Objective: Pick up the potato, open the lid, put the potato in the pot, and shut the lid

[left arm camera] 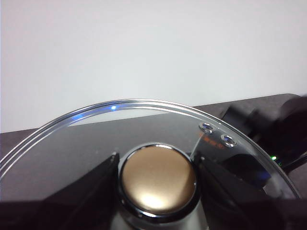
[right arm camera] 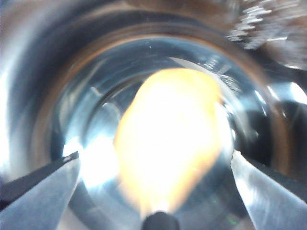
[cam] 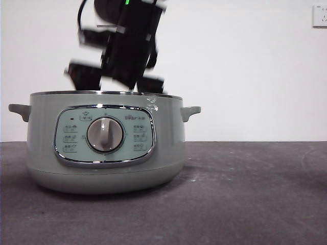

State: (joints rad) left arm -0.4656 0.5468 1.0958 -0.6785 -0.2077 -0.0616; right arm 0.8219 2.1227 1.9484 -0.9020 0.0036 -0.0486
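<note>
The sage-green pot (cam: 46, 143) stands on the table with no lid on it. My right gripper (cam: 118, 81) reaches, blurred, down below its rim. In the right wrist view the orange-brown potato (right arm camera: 168, 139) glows, blurred, inside the shiny pot bowl (right arm camera: 48, 96). The right gripper (right arm camera: 156, 155) is open, its jaws spread wide to either side and clear of the potato. The glass lid (left arm camera: 144, 129) is held away from the pot, out of the front view. My left gripper (left arm camera: 156, 167) is shut on the lid's knob (left arm camera: 158, 178), which looks golden here.
The dark table (cam: 245, 194) stretches to the right of the pot. A wall socket (cam: 319, 15) sits at the top right of the white wall. Beyond the lid's rim, the left wrist view shows part of the other arm (left arm camera: 268, 129).
</note>
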